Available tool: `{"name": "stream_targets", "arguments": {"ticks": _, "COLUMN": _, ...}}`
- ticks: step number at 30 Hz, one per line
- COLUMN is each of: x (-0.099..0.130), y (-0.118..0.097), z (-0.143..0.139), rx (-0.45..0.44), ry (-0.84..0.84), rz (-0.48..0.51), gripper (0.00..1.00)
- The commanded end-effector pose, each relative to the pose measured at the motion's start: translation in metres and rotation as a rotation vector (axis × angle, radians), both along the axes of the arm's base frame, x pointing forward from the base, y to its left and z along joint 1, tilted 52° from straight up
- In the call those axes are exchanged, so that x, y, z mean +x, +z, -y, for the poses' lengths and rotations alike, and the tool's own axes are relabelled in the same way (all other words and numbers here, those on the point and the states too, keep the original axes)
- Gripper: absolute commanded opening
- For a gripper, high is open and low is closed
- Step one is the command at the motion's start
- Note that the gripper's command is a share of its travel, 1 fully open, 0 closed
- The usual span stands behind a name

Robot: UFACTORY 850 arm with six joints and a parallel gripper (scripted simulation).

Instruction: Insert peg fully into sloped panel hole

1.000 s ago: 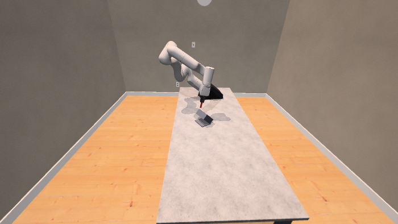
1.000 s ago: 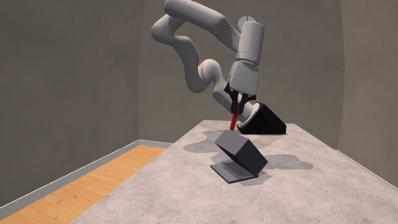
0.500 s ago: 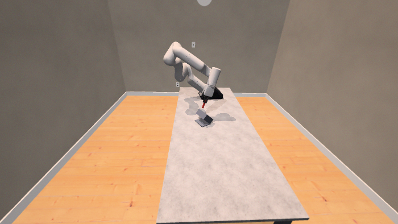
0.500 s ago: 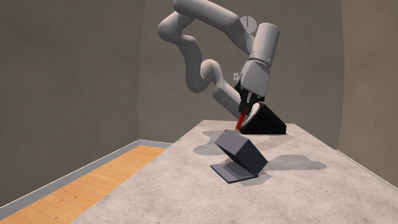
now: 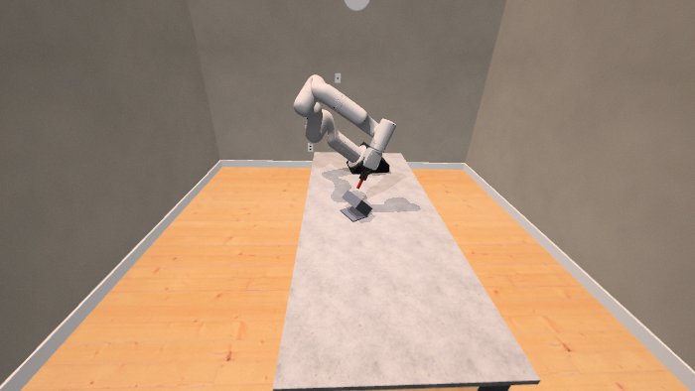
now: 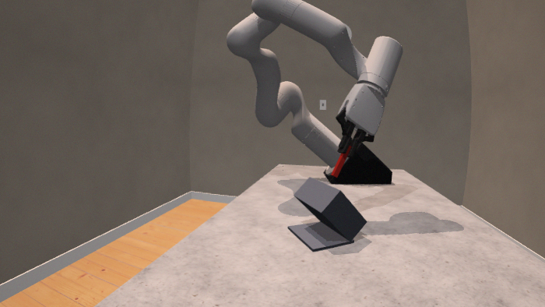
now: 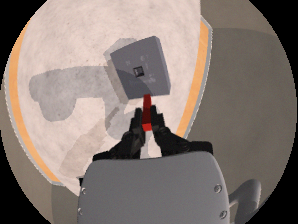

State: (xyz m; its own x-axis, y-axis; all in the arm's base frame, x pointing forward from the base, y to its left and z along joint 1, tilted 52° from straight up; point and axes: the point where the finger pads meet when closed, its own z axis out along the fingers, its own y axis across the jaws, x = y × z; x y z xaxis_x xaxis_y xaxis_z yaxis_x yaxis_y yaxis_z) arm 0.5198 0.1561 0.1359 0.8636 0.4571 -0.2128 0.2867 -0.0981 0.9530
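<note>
Back from the sloped panel (image 6: pixel 331 208) – peg (image 6: pixel 340 164) clamped in gripper (image 6: pixel 352 146).

Long grey stone-look table top (image 5: pixel 397 308) runs near to far down mid room. Orange wood floor (image 5: pixel 174 278) both sides w/ grey skirting (image 5: pixel 124 258). Brown walls; small white wall plate (image 5: pixel 338 77) on far wall.
</note>
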Motion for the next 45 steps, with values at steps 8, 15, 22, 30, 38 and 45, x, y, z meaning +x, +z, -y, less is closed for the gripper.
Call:
{"name": "stream_targets", "arguments": {"ticks": 8, "x": 0.004, "y": -0.014, "z": -0.017, "rx": -0.081, "ry": 0.028, "rz": 0.013, "gripper": 0.0}}
{"name": "stream_targets", "arguments": {"ticks": 15, "x": 0.005, "y": -0.026, "z": -0.029, "rx": -0.143, "ry": 0.048, "rz": 0.023, "gripper": 0.0}}
{"name": "stream_targets", "arguments": {"ticks": 22, "x": 0.005, "y": -0.034, "z": -0.037, "rx": -0.187, "ry": 0.064, "rz": 0.032, "gripper": 0.0}}
{"name": "stream_targets", "arguments": {"ticks": 30, "x": 0.003, "y": -0.048, "z": -0.051, "rx": -0.257, "ry": 0.088, "rz": 0.047, "gripper": 0.0}}
{"name": "stream_targets", "arguments": {"ticks": 38, "x": 0.002, "y": -0.055, "z": -0.056, "rx": -0.288, "ry": 0.099, "rz": 0.055, "gripper": 0.0}}
{"name": "stream_targets", "arguments": {"ticks": 45, "x": 0.013, "y": -0.053, "z": -0.039, "rx": -0.287, "ry": 0.099, "rz": 0.055, "gripper": 0.0}}
